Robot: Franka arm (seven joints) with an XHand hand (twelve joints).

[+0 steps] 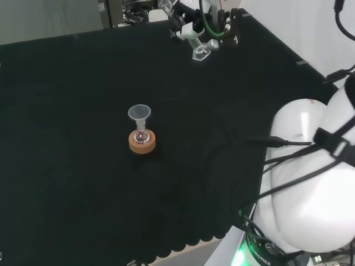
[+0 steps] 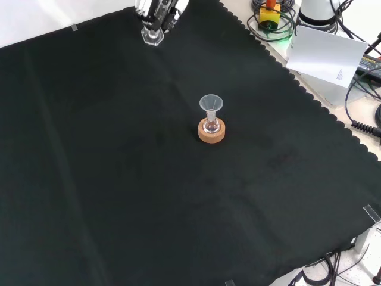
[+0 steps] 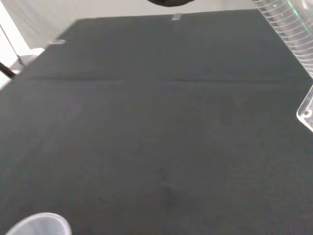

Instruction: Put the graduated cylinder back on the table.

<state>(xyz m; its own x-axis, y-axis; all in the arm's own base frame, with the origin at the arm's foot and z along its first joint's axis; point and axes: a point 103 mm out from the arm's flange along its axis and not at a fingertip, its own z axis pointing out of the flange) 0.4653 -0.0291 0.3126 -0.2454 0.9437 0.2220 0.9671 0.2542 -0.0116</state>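
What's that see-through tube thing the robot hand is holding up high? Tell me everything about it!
It is the graduated cylinder, a clear tube that looks like plastic or glass, with fine measuring lines ringing its wall. It has a flat, angular clear foot. The hand holds it tilted in the air over the far part of the black cloth, touching nothing else. It looks empty, though that is hard to tell.

Matt black cloth (image 2: 119,179); cork ring (image 2: 211,133); clear funnel (image 2: 211,103) and graduated cylinder (image 3: 288,24), seemingly plastic.
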